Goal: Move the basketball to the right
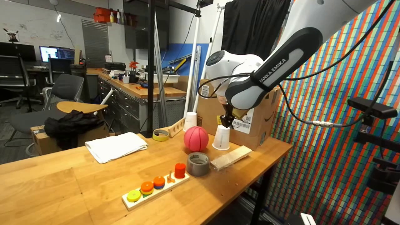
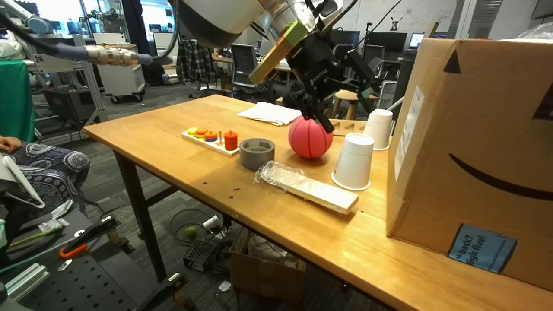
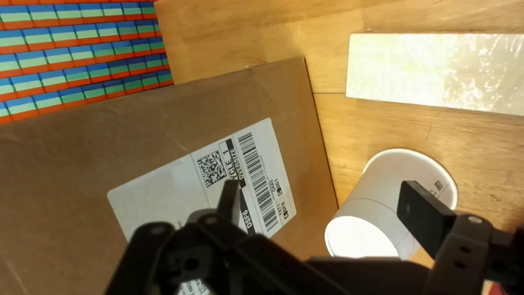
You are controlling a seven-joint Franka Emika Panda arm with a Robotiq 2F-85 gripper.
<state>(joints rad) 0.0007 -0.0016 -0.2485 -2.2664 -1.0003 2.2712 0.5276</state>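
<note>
The pink basketball (image 1: 196,139) with dark seams rests on the wooden table, between an upside-down white cup (image 1: 221,138) and a grey tape roll (image 1: 198,164). It also shows in an exterior view (image 2: 310,140), where a gripper finger overlaps its top edge. A small red patch (image 3: 496,289) at the wrist view's bottom right corner may be the ball. My gripper (image 2: 349,114) is open and empty. It hangs above the table near the cup and the cardboard box. In the wrist view the gripper's (image 3: 327,209) fingers are wide apart, with the cup's top between them.
A large cardboard box (image 2: 471,142) stands beside the cups. A second white cup (image 2: 379,128) is behind the ball. A wrapped wooden block (image 1: 231,157), a ring-stacking toy (image 1: 155,192), a white cloth (image 1: 116,147) and a yellow tape roll (image 1: 160,135) lie on the table (image 1: 40,187).
</note>
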